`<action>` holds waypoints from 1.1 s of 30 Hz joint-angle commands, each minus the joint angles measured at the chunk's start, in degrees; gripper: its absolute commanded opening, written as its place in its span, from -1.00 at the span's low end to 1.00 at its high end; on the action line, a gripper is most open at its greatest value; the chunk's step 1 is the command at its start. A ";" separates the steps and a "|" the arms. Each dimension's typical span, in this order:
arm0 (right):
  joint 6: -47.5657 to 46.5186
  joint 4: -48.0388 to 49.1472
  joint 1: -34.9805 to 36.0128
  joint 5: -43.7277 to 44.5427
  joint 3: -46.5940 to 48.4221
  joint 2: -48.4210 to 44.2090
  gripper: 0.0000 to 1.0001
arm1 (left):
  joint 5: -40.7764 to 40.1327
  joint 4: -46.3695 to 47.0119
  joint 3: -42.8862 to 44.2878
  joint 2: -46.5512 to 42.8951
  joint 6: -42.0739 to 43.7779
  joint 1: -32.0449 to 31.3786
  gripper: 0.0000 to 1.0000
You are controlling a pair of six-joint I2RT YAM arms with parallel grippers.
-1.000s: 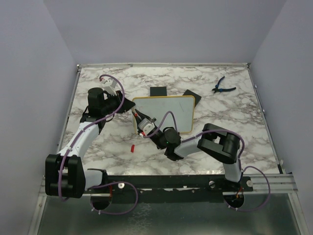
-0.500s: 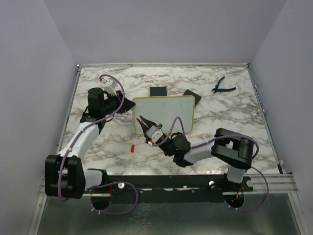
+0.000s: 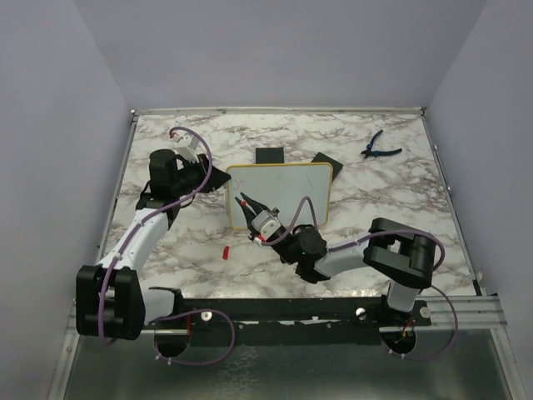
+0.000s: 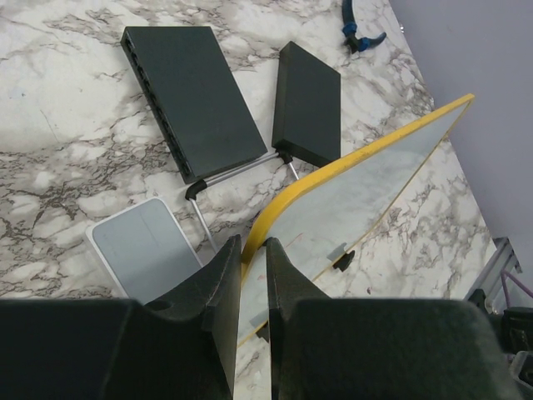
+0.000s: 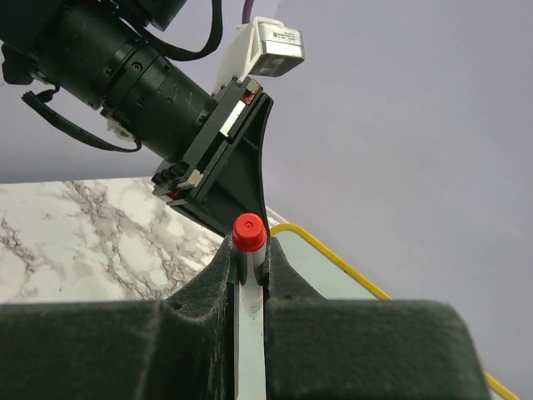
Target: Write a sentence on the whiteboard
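right arm's elbow swung outward since a second ago. whiteboard [image 3: 283, 183] stands propped just beyond right gripper [image 3: 245, 202], its left edge pinched between left gripper [image 3: 223, 178] fingers. right gripper clamps a red-ended marker [image 5: 248, 236].

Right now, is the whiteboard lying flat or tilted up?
Tilted up: the whiteboard leans with its yellow edge raised off the table, pinched in the shut left gripper.
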 commanded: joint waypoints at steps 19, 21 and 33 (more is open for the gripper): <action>1.19 12.51 -3.03 2.09 2.94 4.25 -0.98 | 0.44 0.73 -0.19 -1.58 -0.10 -0.31 -0.74; 1.49 12.51 -3.03 2.29 2.79 4.22 -0.98 | 0.36 0.73 -0.18 -1.59 -0.08 -0.33 -0.74; 1.73 12.52 -3.08 2.71 1.70 3.69 -0.98 | -0.13 0.30 -0.09 -1.53 0.33 -0.34 -0.74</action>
